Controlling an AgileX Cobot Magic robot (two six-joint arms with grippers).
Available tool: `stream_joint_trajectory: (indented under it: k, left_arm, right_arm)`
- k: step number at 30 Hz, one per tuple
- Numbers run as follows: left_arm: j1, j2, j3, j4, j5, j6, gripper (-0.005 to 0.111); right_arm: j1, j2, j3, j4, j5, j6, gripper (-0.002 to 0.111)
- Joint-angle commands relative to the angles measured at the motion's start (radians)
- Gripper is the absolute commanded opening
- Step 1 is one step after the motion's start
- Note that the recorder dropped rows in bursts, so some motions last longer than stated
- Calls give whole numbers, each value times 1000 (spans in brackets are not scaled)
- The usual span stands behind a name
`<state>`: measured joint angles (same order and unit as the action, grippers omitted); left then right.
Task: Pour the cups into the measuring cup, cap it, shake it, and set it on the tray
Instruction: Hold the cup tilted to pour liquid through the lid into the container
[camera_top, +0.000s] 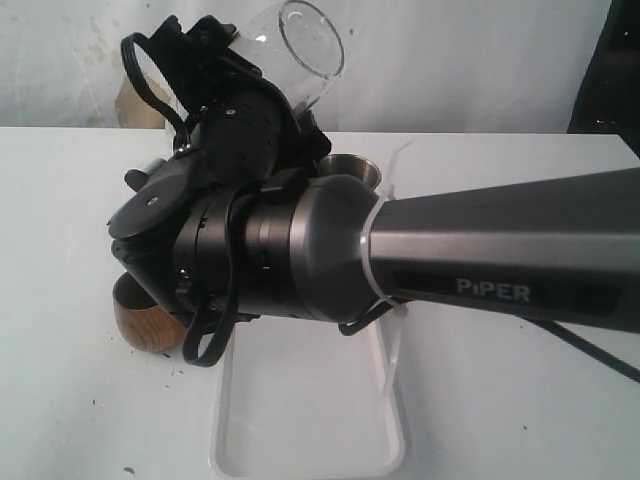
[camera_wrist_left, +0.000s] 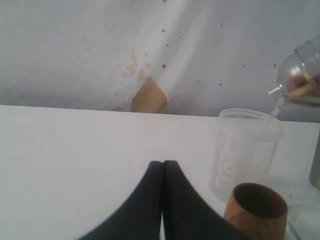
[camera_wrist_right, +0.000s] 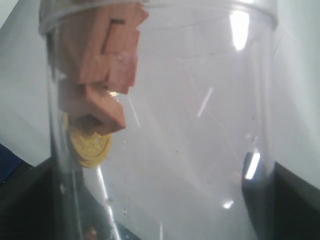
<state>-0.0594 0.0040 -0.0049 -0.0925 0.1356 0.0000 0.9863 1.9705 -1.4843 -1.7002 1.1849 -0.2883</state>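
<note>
My right gripper (camera_top: 255, 90) is shut on the measuring cup (camera_top: 300, 50), a clear cylinder held raised and tilted above the table's far side. In the right wrist view the measuring cup (camera_wrist_right: 165, 125) fills the frame, with pink blocks (camera_wrist_right: 105, 55) and a gold disc (camera_wrist_right: 90, 145) piled at its far end. The dark fingers (camera_wrist_right: 260, 195) press on either side of it. The brown wooden cup (camera_top: 145, 320) stands left of the tray (camera_top: 310, 420). The steel tumbler (camera_top: 352, 170) peeks from behind the arm. My left gripper (camera_wrist_left: 163, 165) is shut and empty, well above the table near the wooden cup (camera_wrist_left: 257, 207).
A frosted plastic tub (camera_wrist_left: 245, 150) stands beyond the wooden cup, directly below the raised measuring cup (camera_wrist_left: 302, 75). The right arm (camera_top: 480, 260) stretches across the exterior view and hides much of the table. A white cloth wall (camera_wrist_left: 100, 50) backs the table.
</note>
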Motion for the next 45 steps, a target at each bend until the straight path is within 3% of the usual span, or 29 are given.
stream_joint_trajectory:
  k: [1,45]
  left_arm:
    - [-3,-4,5,4,-10,0,0]
    - [-3,-4,5,4,-10,0,0]
  right_arm:
    - [1,-23,-4,-44,-2,-6,0]
    - [-63,-23,-4,-44,-189,-15,0]
